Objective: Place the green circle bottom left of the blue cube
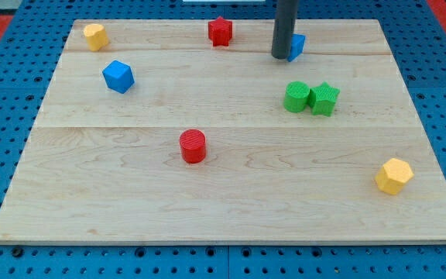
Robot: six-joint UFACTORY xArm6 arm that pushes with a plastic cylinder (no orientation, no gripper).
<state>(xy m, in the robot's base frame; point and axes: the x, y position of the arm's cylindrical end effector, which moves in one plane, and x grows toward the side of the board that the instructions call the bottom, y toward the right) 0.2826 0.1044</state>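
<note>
The green circle [296, 97] is a short green cylinder at the board's right of middle, touching a green star [324, 98] on its right. The blue cube [118, 76] sits far off at the upper left. My tip [281, 56] rests on the board near the view's top, above and slightly left of the green circle, apart from it. A second blue block [297, 46] sits right behind the rod, partly hidden by it.
A red cylinder [193, 146] stands near the board's middle. A red star [221, 31] lies at the top middle, a yellow block [94, 36] at the top left corner, a yellow hexagon [394, 175] at the lower right. The wooden board [223, 209] lies on blue pegboard.
</note>
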